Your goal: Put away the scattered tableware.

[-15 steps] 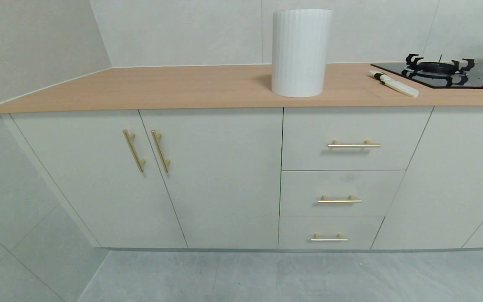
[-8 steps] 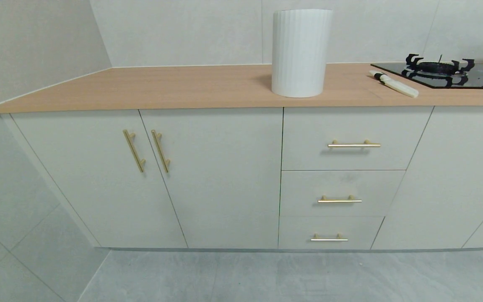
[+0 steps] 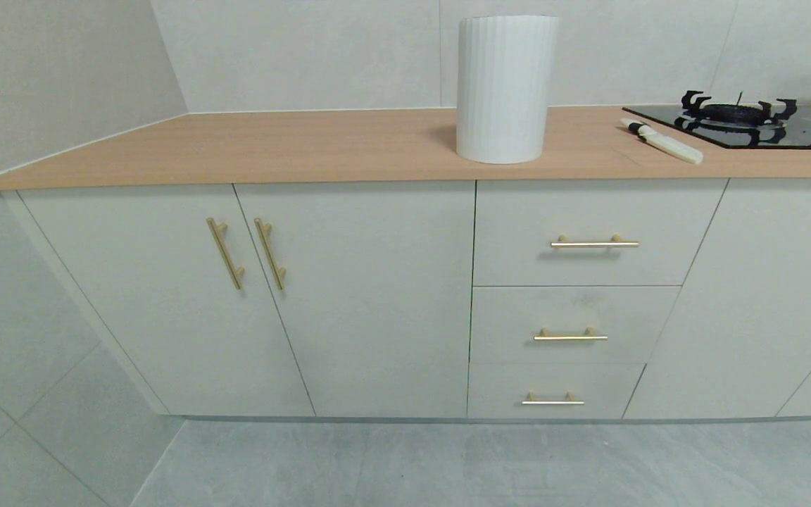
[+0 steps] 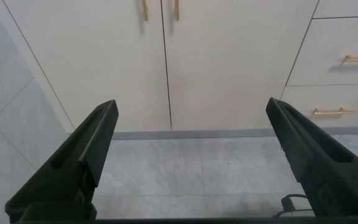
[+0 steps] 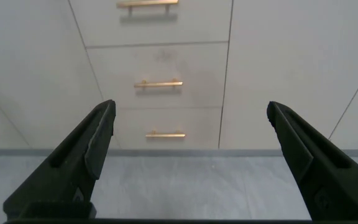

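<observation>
A white-handled knife (image 3: 661, 140) lies on the wooden countertop (image 3: 307, 144), just left of the black gas hob (image 3: 750, 123). A tall white ribbed container (image 3: 504, 88) stands on the counter near its middle. My left gripper (image 4: 191, 112) hangs low over the floor, facing the double cabinet doors (image 4: 163, 56), open with nothing between its fingers. My right gripper (image 5: 191, 112) is also low, facing the stack of drawers (image 5: 157, 74), open and holding nothing.
Below the counter are two cabinet doors with gold bar handles (image 3: 247, 252) and three drawers with gold handles (image 3: 594, 243). A wall closes the left side (image 3: 39, 84). Grey tiled floor (image 3: 405, 465) lies in front of the cabinets.
</observation>
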Available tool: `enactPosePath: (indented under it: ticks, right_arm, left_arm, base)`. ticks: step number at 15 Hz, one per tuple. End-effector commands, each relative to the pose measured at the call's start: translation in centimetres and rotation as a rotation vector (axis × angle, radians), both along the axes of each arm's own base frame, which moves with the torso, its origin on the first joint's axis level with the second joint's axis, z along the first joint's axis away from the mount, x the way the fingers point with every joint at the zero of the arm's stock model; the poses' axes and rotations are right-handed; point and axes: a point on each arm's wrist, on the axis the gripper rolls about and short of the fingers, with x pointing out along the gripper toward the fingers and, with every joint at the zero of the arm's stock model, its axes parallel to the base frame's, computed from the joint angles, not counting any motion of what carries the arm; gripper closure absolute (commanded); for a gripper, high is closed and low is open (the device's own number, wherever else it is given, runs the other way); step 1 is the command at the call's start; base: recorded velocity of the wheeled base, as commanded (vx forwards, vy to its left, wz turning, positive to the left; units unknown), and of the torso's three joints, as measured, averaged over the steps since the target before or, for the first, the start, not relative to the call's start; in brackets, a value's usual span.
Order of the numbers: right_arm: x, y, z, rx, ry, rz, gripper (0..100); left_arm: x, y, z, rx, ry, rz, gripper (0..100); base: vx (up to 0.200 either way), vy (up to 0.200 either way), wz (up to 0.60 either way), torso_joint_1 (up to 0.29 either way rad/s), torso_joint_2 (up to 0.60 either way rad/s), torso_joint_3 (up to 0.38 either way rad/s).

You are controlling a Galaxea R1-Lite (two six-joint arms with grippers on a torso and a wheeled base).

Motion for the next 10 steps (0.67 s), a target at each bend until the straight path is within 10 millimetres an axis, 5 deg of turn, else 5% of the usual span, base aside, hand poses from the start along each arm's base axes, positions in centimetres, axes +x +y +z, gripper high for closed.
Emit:
enactPosePath:
  ticks: [1, 10]
  right_arm:
    - [0.12, 0.05, -0.36, -0.002, 0.015, 0.028, 0]
    - [0.2, 0.15, -0.95, -0.094, 0.08, 0.074, 0]
  left_arm:
    - [0.0, 0.0, 0.0, 0.0, 0.0, 0.0, 0]
    - [0.0, 0.0, 0.0, 0.0, 0.0, 0.0, 0]
  base:
    - [0.0, 0.0, 0.0, 0.0, 0.0, 0.0]
    - [0.0, 0.0, 0.0, 0.0, 0.0, 0.0]
